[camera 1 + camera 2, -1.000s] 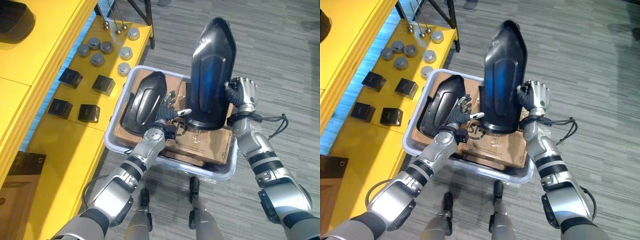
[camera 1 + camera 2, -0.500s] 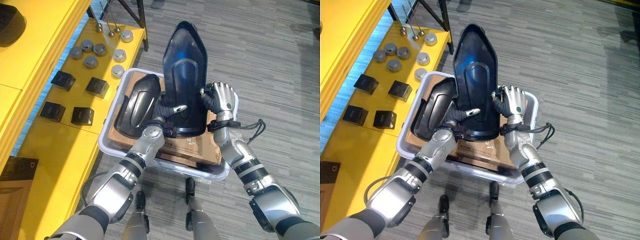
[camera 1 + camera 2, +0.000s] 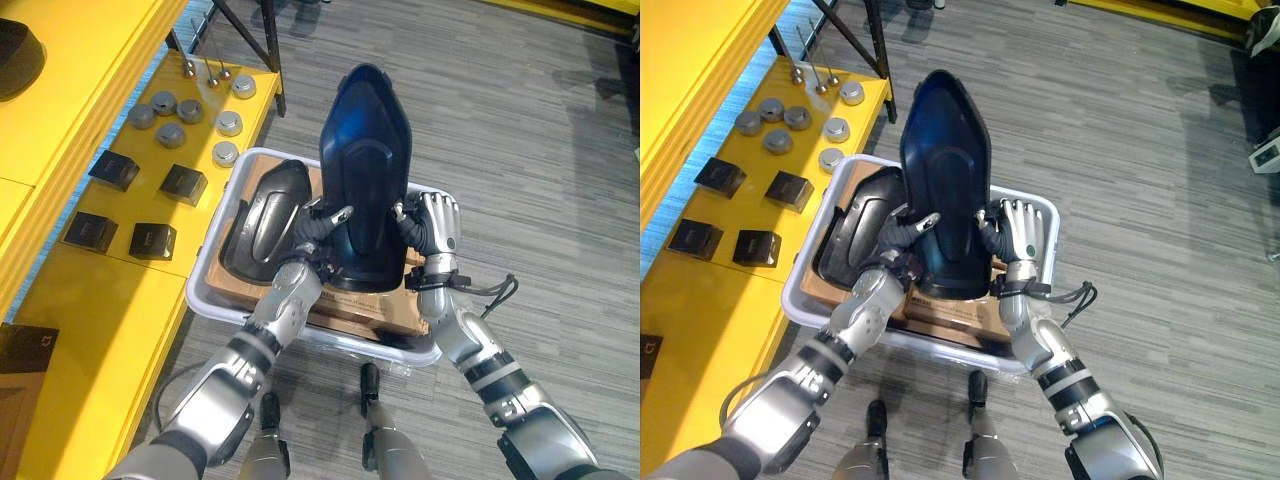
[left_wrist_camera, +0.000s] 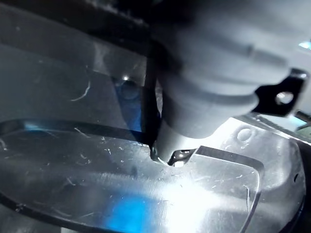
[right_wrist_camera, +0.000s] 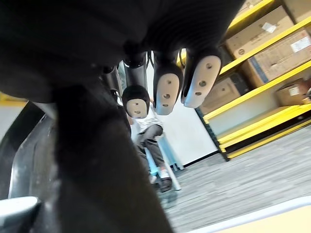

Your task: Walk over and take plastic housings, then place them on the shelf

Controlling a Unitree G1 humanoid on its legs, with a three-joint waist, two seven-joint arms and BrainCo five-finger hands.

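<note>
A tall black plastic housing (image 3: 365, 190) stands upright over a pale grey bin (image 3: 203, 300), held between both hands. My right hand (image 3: 435, 222) is shut on its right edge, fingers (image 5: 165, 90) curled round the rim. On the left edge my left hand (image 3: 312, 228) grips with fingers wrapped behind and the thumb laid across the glossy face (image 4: 121, 194). A second black housing (image 3: 262, 222) lies in the bin's left half on brown cardboard (image 3: 385, 305).
To the left runs a low yellow shelf (image 3: 100, 290) carrying small black boxes (image 3: 183, 183) and round silver caps (image 3: 170, 133). Grey floor lies to the right. In the right wrist view a person (image 5: 146, 131) sits before yellow racks with cartons (image 5: 272, 29).
The camera has shifted. The upright housing came closer to the middle of the bin, and my left hand went from stretched fingers to a grip on its left edge. The right hand's grip is unchanged.
</note>
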